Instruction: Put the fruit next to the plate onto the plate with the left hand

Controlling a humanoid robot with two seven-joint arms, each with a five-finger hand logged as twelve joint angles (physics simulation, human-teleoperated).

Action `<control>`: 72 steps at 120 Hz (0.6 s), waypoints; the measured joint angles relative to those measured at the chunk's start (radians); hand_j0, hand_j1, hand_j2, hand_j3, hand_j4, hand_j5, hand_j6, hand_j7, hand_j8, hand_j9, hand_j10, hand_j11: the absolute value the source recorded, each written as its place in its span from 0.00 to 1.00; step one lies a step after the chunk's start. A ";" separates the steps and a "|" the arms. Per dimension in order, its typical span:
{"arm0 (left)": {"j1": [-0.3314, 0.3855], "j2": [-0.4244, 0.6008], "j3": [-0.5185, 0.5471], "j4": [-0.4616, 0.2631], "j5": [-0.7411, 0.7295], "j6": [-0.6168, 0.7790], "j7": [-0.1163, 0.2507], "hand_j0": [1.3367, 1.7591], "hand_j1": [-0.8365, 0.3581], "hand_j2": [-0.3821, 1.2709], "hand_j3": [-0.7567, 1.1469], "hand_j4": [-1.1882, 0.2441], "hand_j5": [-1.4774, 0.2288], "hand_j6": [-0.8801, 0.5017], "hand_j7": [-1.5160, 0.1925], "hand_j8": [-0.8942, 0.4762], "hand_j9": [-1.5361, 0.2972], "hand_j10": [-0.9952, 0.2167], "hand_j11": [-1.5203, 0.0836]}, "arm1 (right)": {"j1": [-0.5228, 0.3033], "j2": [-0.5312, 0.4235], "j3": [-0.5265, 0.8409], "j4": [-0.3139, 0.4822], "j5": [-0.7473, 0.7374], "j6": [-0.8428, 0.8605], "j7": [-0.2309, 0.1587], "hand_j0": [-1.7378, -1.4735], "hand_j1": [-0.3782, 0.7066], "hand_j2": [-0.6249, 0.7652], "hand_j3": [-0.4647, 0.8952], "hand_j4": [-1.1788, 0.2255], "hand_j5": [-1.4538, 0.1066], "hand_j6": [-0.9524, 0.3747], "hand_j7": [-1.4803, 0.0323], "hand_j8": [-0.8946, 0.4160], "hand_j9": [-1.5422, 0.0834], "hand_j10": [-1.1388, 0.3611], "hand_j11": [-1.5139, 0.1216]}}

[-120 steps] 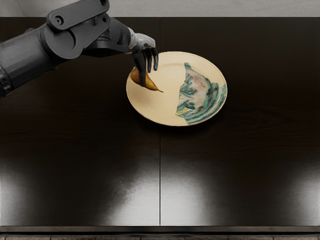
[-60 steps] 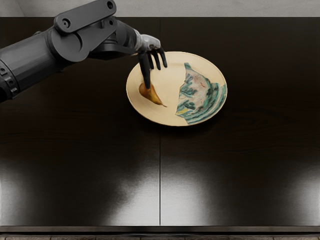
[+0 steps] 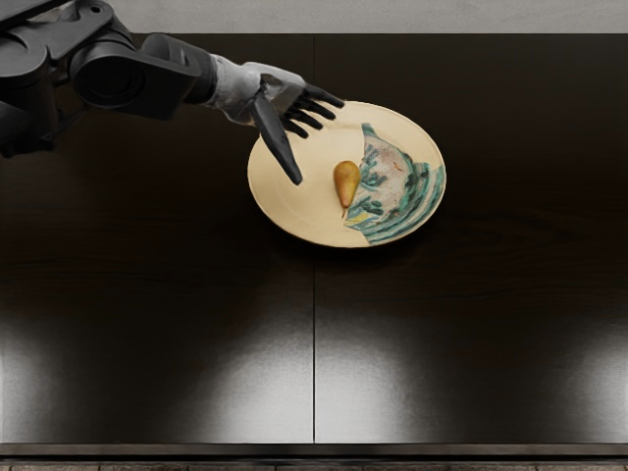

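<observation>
Warm yellows on a near-black tabletop [image 3: 157, 324].
You see a golden-brown pear [image 3: 345, 181] on a pale cream-yellow plate [image 3: 294, 211], whose right part carries a teal, green and white swirled pattern. The left hand [image 3: 285, 113] shows a light grey palm with black fingers [image 3: 278, 149]; its arm is dark grey.

Plate [image 3: 294, 211] on the table [image 3: 196, 324], in the back half, a little right of the middle seam. Fruit [image 3: 345, 182] lies on the plate, near its centre, narrow end toward the front. My left hand [image 3: 270, 98] hangs over the plate's back-left rim, arm coming in from the table's back-left corner. My fingers [image 3: 282, 155] reach right and forward above the plate's left part. Fruit sits to their right, apart from them.
</observation>
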 joint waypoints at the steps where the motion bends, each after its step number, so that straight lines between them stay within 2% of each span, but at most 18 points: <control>1: 0.000 0.010 -0.002 -0.005 -0.003 -0.003 0.000 0.76 0.94 0.25 0.40 0.79 0.82 0.59 0.84 0.61 0.80 0.78 0.90 | 0.000 0.000 0.000 0.000 0.000 0.000 0.000 0.30 0.03 0.45 0.34 0.84 0.93 0.72 0.98 0.68 0.95 0.76 0.93; 9: 0.001 0.090 -0.015 -0.055 -0.021 -0.021 0.000 0.76 0.95 0.24 0.40 0.80 0.83 0.60 0.85 0.62 0.80 0.78 0.91 | 0.000 0.000 0.000 0.000 0.000 0.000 0.000 0.30 0.03 0.45 0.34 0.84 0.93 0.72 0.98 0.68 0.95 0.76 0.93; 33: 0.061 0.238 -0.027 -0.185 -0.057 -0.038 -0.001 0.76 0.96 0.24 0.40 0.81 0.84 0.61 0.86 0.63 0.82 0.80 0.92 | 0.000 0.000 0.000 0.000 0.000 0.000 0.000 0.30 0.03 0.45 0.34 0.84 0.93 0.72 0.98 0.68 0.95 0.76 0.93; 72: 0.190 0.380 -0.069 -0.220 -0.160 -0.040 -0.007 0.76 0.97 0.23 0.40 0.81 0.85 0.62 0.87 0.64 0.82 0.80 0.93 | 0.000 0.000 0.000 0.000 0.000 0.000 0.000 0.30 0.03 0.45 0.34 0.84 0.93 0.72 0.98 0.68 0.95 0.76 0.93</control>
